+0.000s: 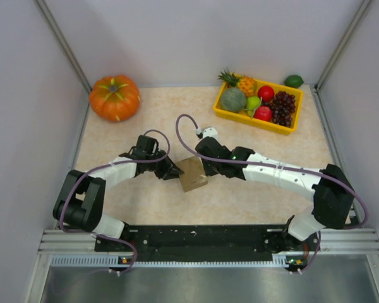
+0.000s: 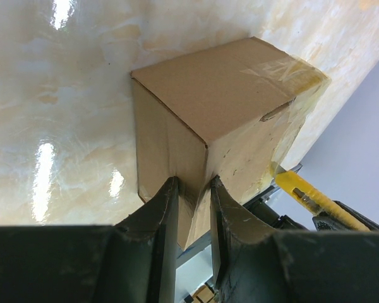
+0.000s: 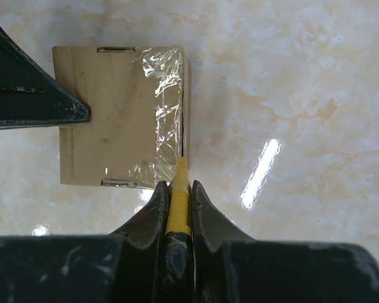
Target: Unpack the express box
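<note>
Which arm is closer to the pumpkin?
Left. The left end effector pinches the box, toward the pumpkin; the right end effector, holding a yellow knife, is beyond the box.

Two matching arms: left arm (image 1: 117, 169) and right arm (image 1: 279, 175), white link shells, chunky black joint housings at elbow and shoulder. Thin purple cable (image 1: 184, 123) runs along each arm, base to wrist. Both the left gripper (image 2: 192, 202) and right gripper (image 3: 178, 196) are black, with two tapered wedge fingers (image 2: 161, 214), matte, edges scuffed pale. Small white round cap (image 1: 208, 132) on right wrist
</note>
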Robot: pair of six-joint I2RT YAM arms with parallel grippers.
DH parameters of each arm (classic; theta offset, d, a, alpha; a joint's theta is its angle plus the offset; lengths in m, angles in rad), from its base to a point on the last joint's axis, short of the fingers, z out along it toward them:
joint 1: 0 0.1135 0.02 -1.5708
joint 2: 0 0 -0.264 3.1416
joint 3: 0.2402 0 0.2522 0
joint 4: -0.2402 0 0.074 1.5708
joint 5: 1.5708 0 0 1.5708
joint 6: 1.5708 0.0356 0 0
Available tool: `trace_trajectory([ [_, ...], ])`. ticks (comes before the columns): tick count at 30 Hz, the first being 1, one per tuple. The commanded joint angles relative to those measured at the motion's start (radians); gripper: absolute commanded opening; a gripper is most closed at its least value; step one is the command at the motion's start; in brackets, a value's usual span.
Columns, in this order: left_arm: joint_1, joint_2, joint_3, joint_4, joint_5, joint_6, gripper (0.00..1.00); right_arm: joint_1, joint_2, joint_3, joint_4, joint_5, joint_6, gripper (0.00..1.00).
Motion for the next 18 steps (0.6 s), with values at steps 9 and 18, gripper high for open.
trace_trajectory([
  [9, 0.009, 0.012, -0.017, -0.042, -0.154, -0.031, 0.00, 0.000, -0.029, -0.006, -0.096, -0.109, 0.049, 0.00],
  [18, 0.009, 0.001, -0.037, 0.013, -0.115, -0.037, 0.00, 0.000, 0.040, -0.027, -0.064, -0.084, 0.033, 0.00],
])
